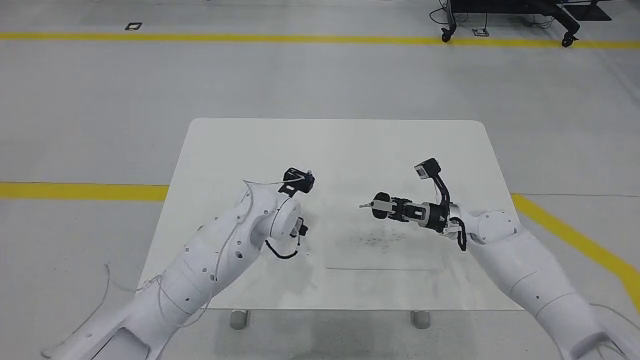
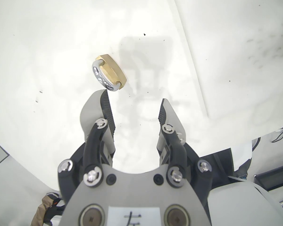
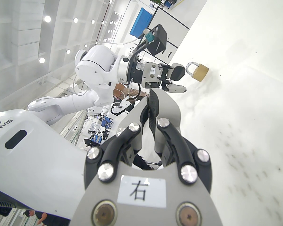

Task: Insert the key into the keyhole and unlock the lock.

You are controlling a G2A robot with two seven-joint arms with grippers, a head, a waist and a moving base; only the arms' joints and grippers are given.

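A brass padlock (image 2: 109, 75) with a silver shackle stands on edge on the white table (image 2: 49, 36). My left gripper (image 2: 135, 101) hangs open just short of it, and its one finger (image 2: 106, 109) is close to the shackle. From the right wrist view the padlock (image 3: 199, 71) sits right in front of the open left gripper (image 3: 178, 81). My right gripper (image 3: 152, 95) is shut, held above the table some way off and pointing at the lock. In the top view a thin pale sliver, the key (image 1: 364, 203), sticks out of the right gripper (image 1: 376, 205).
A raised white mat edge (image 2: 193, 66) runs across the table beside the lock. Small dark specks (image 3: 250, 156) mark the surface under the right arm. The table's far half (image 1: 400, 145) is bare, and yellow floor lines (image 1: 300, 37) lie beyond.
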